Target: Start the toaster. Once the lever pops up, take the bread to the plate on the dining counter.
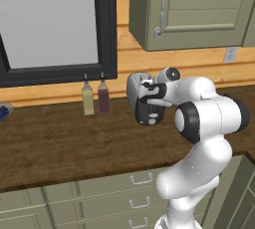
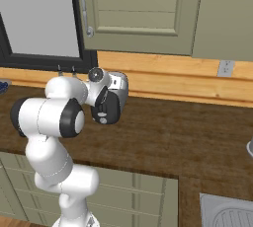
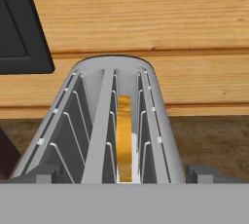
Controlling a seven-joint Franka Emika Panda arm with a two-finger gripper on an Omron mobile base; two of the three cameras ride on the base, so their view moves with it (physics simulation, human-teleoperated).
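Note:
The silver-grey toaster (image 1: 133, 89) stands on the dark wood counter against the wall, its black end panel (image 1: 149, 114) with a round knob facing the room. In the hand view I look along the toaster's top (image 3: 99, 116) at its two slots. The bread (image 3: 124, 135) stands deep in the right slot. My gripper (image 3: 124, 174) hovers at the near end of the toaster, open, with one fingertip (image 3: 44, 173) on each side of the body and nothing held. My hand (image 1: 149, 91) hides the lever. The plate and the dining counter are out of view.
Two bottles (image 1: 88, 98) (image 1: 103, 96) stand left of the toaster under the black window frame (image 1: 107, 24). An olive wall cabinet (image 1: 194, 9) hangs above. A sink (image 2: 230, 211) lies at the counter's right end, with a wall outlet (image 2: 226, 67) behind.

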